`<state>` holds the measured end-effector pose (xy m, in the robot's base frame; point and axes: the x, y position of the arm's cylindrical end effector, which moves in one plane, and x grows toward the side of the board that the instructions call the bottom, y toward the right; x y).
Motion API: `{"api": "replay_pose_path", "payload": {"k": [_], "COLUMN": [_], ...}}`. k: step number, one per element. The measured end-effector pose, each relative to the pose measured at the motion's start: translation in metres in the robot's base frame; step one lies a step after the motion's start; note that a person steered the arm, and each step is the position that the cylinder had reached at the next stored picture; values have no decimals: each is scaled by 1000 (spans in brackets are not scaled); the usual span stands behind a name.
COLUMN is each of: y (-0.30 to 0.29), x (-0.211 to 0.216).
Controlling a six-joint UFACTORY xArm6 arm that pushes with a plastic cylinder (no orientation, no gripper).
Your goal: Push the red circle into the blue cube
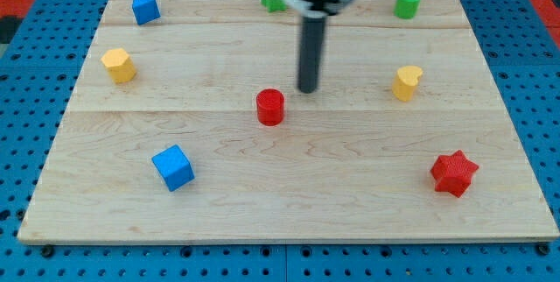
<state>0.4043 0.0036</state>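
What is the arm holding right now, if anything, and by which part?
Nothing is held. The arm ends in a plain rod; my tip rests on the board just to the upper right of the red circle, apart from it, touching no block.

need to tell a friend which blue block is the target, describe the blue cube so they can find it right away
Start at the wooden board and go to its lower left part, down and left of the red circle near my tip. The blue cube sits there alone. The other blue block lies in the top left corner and looks more wedge-like.
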Motion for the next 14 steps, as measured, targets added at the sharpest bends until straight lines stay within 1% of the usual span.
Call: {"api": "replay_pose_path", "payload": {"k": [1, 2, 3, 4, 5, 6, 7, 8, 9, 10, 11, 12, 13, 14], "y": [-62, -9, -31, -39, -76, -7, 11, 39, 37, 6, -84, -91, -88, -142], "x": [24, 55, 24, 10, 16, 75, 113, 65, 59, 59, 63, 30, 28, 61]}}
